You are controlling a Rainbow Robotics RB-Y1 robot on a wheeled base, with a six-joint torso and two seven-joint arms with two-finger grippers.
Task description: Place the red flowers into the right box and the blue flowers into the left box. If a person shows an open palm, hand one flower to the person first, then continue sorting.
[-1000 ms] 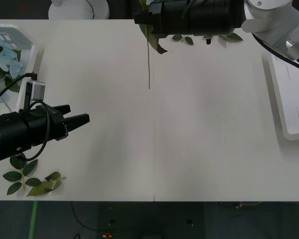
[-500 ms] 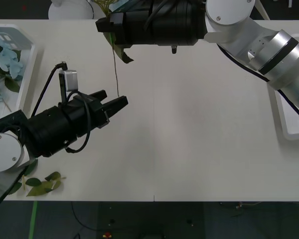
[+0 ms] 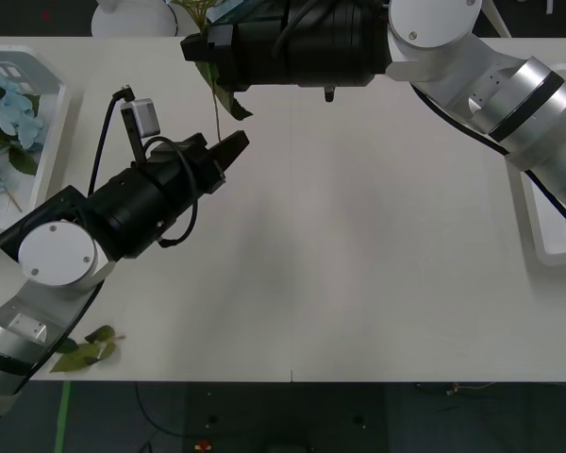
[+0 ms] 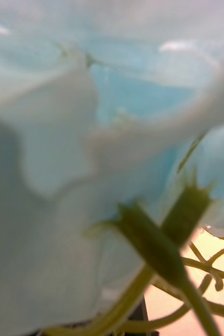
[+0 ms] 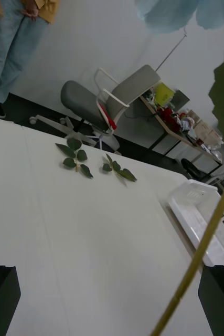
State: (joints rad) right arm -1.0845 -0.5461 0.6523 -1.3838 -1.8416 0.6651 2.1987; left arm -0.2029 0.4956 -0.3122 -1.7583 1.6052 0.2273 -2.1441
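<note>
Left gripper (image 3: 228,151) parted, raised mid-table; right gripper (image 3: 200,49) at far edge.

No readable text, label, brand, number or sign stands on anything here (not on the arms, the trays or the table). The clutter on the far desk is too small to make out.

table (image 3: 377,264): smooth matt white | box (image 3: 52,104) at left edge: white glossy plastic | flower (image 4: 64,131): soft cloth-like pale blue petals | arm (image 3: 509,85) at upper right: silver metal, black matt casing
</note>
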